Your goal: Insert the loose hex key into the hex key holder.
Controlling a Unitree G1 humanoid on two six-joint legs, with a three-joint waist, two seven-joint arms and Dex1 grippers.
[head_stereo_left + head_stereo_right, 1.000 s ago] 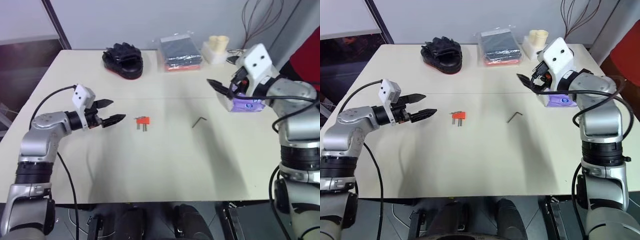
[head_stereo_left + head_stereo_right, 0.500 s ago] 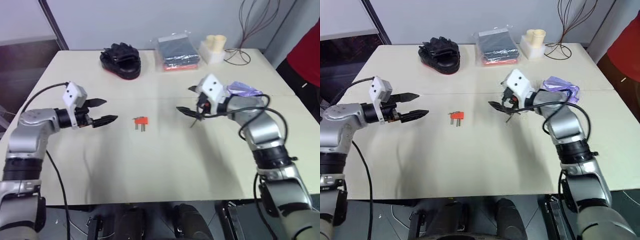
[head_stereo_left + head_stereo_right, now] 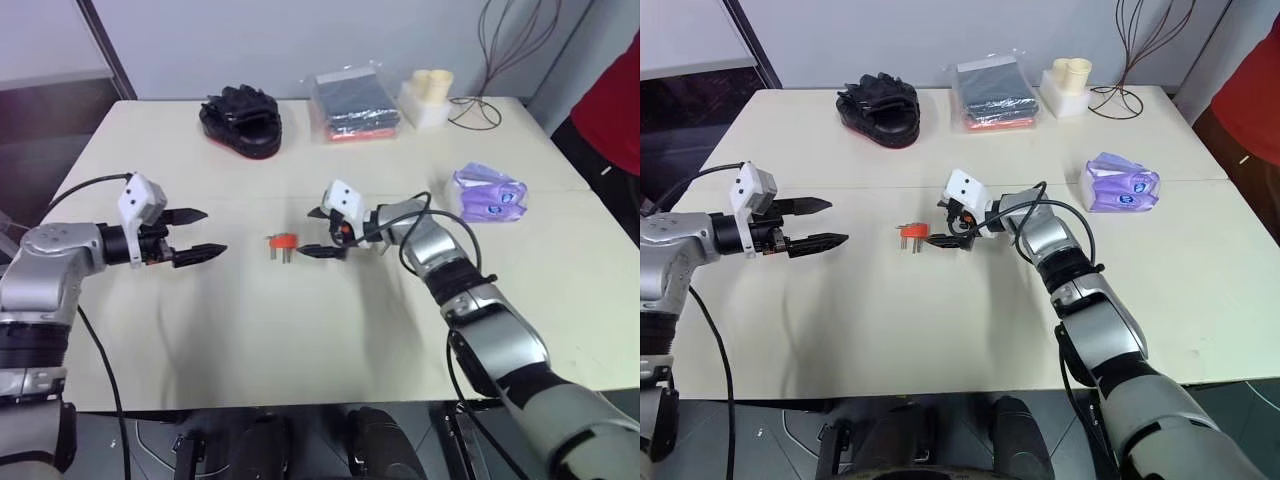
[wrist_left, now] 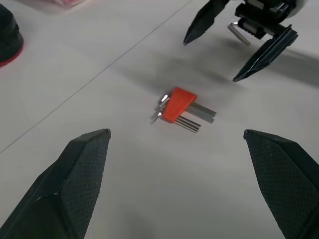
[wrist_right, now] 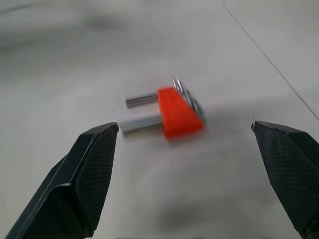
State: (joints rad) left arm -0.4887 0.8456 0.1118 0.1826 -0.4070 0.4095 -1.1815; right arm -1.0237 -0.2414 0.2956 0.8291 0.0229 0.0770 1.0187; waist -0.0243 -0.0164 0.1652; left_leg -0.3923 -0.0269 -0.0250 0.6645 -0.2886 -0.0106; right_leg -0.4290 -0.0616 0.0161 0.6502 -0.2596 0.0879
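— Since both arms are over the worktop [image 3: 300,340], which one is nearer the hex key holder [image 3: 284,243]?

— The right one. The right fingers [image 4: 264,51] are spread wide and grip nothing. Their tips stop just short of the orange-red block, and a bare strip of worktop shows between tips and block. From the right wrist, the block lies ahead of the gap between the two fingers.

— And the left fingers [image 3: 198,252]?

— They are spread wide too, and empty. They point across at the holder from its other side, well apart from it. So the block lies between the two pairs of tips, much closer to the right pair.

— How does the holder lie?

— It lies flat on the worktop. Its steel shafts stick out towards the near edge of the worktop, and the short bent ends are on the far side.

— Where is the loose hex key [image 4: 239,35]?

— It is behind the right fingertips, back by the roots of those fingers. Only a short grey stretch shows in the left wrist view. I cannot tell whether anything touches it, but it is not pinched between the tips.

— Anything else nearby?

— A purple packet [image 3: 490,195] lies well behind the right fingers. A black glove-like thing [image 3: 243,118], a bagged dark stack [image 3: 357,103] and cream cups [image 3: 432,95] sit at the far edge, well beyond both pairs of fingers.
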